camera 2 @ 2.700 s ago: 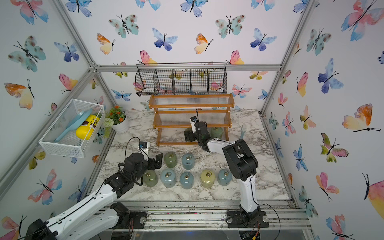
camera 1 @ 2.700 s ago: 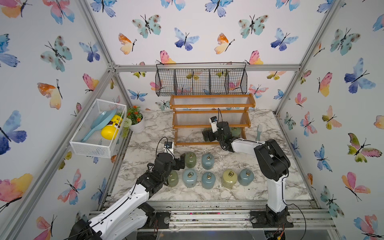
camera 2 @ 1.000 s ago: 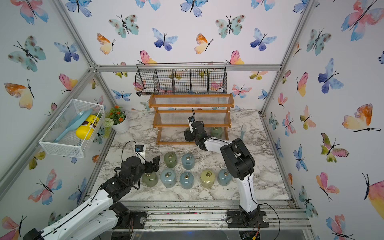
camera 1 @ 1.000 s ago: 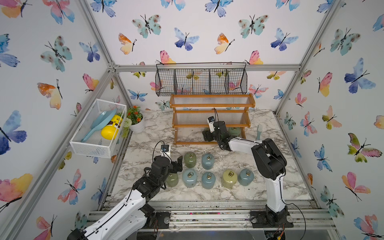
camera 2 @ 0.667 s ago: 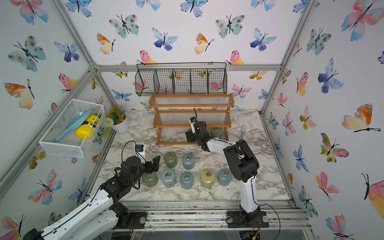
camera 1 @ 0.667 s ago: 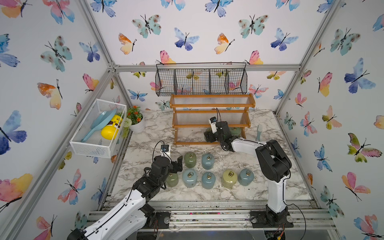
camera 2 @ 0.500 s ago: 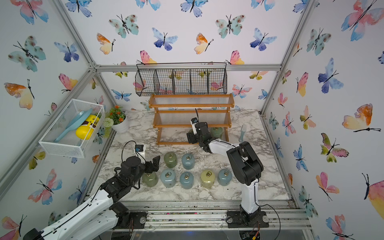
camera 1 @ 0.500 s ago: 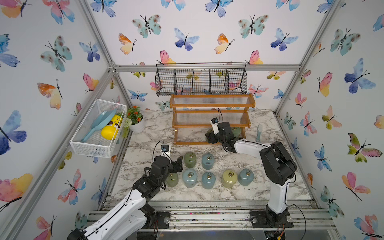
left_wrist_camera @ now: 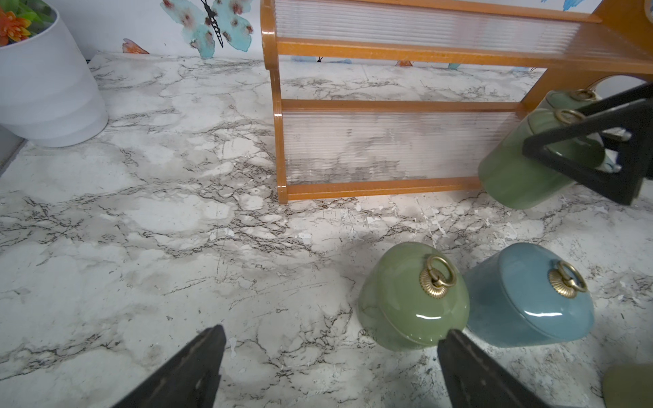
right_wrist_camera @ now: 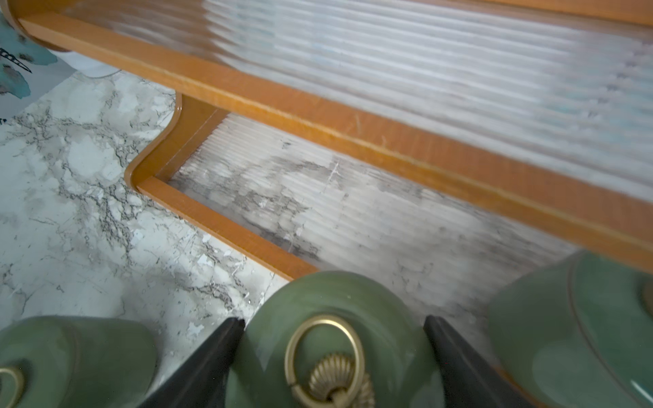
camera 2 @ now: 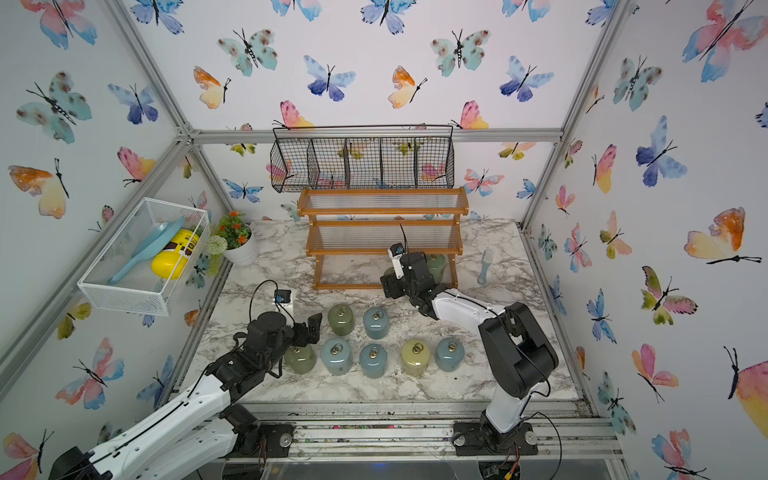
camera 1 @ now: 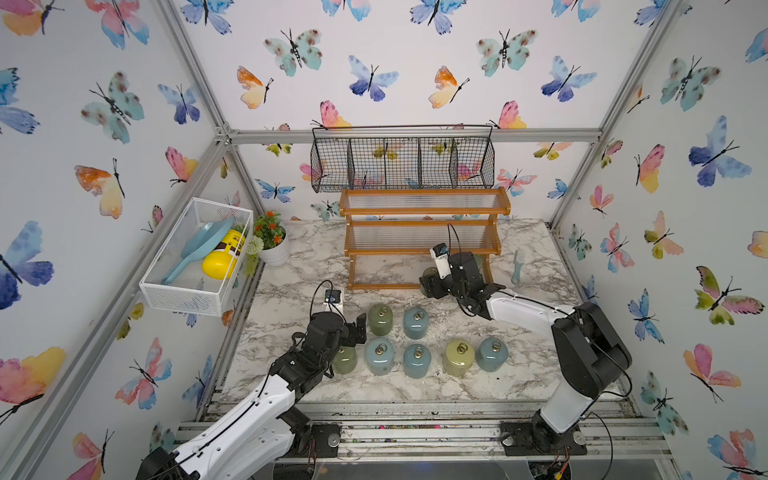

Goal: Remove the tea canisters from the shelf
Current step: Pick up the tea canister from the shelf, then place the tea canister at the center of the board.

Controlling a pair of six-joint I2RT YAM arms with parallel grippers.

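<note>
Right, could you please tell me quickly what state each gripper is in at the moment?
Left gripper: open, holding nothing.
Right gripper: closed on a green tea canister.

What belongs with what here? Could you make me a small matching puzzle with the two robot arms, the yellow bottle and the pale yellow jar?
Things:
1. right arm
2. left arm
3. yellow bottle
4. pale yellow canister

Places or states:
A. lying in the white mesh basket
B. jaws wide open, holding nothing
C. standing on the marble table between two blue canisters
D. jaws closed on a green canister

Pairs: 1-D, 2-B, 3-A, 4-C.
</note>
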